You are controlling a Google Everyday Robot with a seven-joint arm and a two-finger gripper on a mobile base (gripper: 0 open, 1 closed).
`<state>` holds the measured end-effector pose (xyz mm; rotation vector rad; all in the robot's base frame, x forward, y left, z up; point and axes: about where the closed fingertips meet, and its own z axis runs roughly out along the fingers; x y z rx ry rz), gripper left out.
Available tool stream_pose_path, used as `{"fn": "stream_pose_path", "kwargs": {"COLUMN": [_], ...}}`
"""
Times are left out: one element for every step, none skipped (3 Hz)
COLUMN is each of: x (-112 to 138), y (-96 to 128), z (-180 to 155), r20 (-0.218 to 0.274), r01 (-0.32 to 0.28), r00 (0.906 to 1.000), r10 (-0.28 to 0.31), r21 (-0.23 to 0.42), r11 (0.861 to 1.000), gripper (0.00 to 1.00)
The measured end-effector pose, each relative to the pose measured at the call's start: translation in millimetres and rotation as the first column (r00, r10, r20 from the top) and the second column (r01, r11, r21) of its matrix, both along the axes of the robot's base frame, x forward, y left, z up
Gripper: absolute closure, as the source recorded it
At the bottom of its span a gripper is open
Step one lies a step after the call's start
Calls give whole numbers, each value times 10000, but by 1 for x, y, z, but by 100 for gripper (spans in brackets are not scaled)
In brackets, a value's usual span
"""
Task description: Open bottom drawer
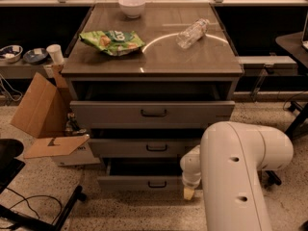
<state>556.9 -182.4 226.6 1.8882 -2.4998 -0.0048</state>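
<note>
The bottom drawer (139, 182) is the lowest of three grey drawers. It stands pulled out a little, with a dark gap above its front and a small dark bar handle (157, 184). My gripper (189, 192) hangs at the end of the white arm (236, 177), just right of the bottom drawer's front and clear of the handle. Only a yellowish tip shows below the wrist. The middle drawer (144, 147) and the top drawer (151, 113) are also pulled out partly.
On the cabinet top lie a green chip bag (111, 41), a white bowl (132, 6) and a plastic bottle (192, 32) on its side. An open cardboard box (45, 114) stands left of the drawers. A dark chair base (19, 186) sits at bottom left.
</note>
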Motion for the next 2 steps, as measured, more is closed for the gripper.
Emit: {"fn": "stream_pose_path", "kwargs": {"x": [-64, -99], "y": [1, -4], "z": [10, 7], "r20": [-983, -1526], "r01": [-249, -396], "r00": [9950, 9879], "r10": [191, 279], "r21": [-591, -741], "r11": [9979, 9965], "gripper": [61, 66]}}
